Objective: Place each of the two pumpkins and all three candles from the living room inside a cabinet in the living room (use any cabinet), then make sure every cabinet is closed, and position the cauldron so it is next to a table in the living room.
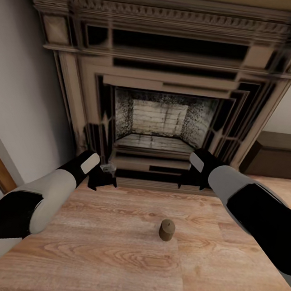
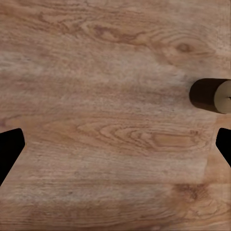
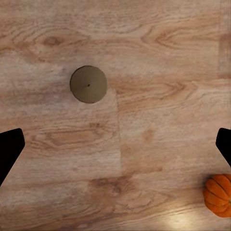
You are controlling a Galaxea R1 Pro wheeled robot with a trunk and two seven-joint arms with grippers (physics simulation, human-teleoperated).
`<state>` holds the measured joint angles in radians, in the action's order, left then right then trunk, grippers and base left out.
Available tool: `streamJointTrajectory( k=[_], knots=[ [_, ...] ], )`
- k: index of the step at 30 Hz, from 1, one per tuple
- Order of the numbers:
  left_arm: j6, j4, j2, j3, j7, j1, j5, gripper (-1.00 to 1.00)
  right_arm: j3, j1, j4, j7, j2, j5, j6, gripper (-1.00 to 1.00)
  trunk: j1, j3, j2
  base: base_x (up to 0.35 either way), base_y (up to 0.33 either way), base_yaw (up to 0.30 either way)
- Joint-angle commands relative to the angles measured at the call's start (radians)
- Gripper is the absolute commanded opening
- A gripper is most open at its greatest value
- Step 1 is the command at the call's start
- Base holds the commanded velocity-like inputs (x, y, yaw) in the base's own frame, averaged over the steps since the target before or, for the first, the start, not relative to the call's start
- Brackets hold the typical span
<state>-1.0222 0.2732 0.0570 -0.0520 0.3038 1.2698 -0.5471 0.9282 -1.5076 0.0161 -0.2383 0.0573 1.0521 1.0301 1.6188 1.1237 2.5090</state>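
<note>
We find both arms raised over bare plank floor [image 1: 119, 251] before the fireplace [image 1: 160, 120]. The left gripper [image 2: 115, 144] has its jaws spread wide and holds nothing; a candle [image 2: 209, 95] lies outside them, beyond one fingertip. The right gripper [image 3: 115, 144] is likewise wide open and empty: the candle [image 3: 88, 84] stands upright ahead of its jaws, well apart from them, and a pumpkin [image 3: 219, 195] sits outside one finger, cut by the picture edge. Open floor surrounds both. A cabinet [image 1: 278, 159] flanks the fireplace's right side.
</note>
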Motion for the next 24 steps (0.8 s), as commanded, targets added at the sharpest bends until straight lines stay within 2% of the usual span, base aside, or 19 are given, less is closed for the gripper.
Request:
streamJointTrajectory(
  k=[1, 6, 10, 15, 19, 22, 24],
  knots=[
    [-0.003, 0.001, 0.001, -0.005, 0.017, 0.000, -0.011, 1.00, 0.004, -0.003, 0.003, -0.006, 0.002, 0.011, 0.002, 1.00, 0.000, 0.005, 0.001, 0.000, 0.000, 0.000],
    [-0.004, 0.002, 0.003, -0.004, 0.042, 0.000, -0.014, 1.00, 0.004, -0.005, -0.003, 0.001, 0.004, 0.015, 0.002, 1.00, 0.002, 0.024, 0.002, 0.000, 0.000, 0.000],
    [-0.003, 0.012, -0.001, -0.003, 0.050, 0.000, -0.020, 1.00, 0.004, -0.006, -0.018, 0.055, 0.002, 0.027, 0.002, 1.00, 0.004, 0.040, 0.003, 0.000, 0.000, 0.000],
    [-0.003, 0.074, -0.014, 0.003, 0.052, 0.000, -0.022, 1.00, 0.007, -0.006, -0.023, 0.079, 0.004, 0.029, 0.000, 1.00, 0.006, 0.059, 0.004, 0.000, 0.000, 0.000],
    [-0.003, 0.105, -0.019, 0.047, 0.052, 0.000, -0.022, 1.00, 0.010, -0.006, -0.023, 0.083, 0.007, 0.028, -0.004, 1.00, 0.008, 0.074, 0.005, 0.000, 0.000, 0.000],
    [-0.003, 0.116, -0.021, 0.119, 0.051, 0.000, -0.022, 1.00, 0.010, -0.006, -0.024, 0.084, 0.010, 0.028, -0.006, 1.00, 0.010, 0.086, 0.006, 0.000, 0.000, 0.000],
    [-0.004, 0.118, -0.021, 0.154, 0.049, 0.000, -0.022, 1.00, 0.011, -0.006, -0.023, 0.085, 0.011, 0.029, -0.008, 1.00, 0.011, 0.094, 0.006, 0.000, 0.000, 0.000]
  ],
)
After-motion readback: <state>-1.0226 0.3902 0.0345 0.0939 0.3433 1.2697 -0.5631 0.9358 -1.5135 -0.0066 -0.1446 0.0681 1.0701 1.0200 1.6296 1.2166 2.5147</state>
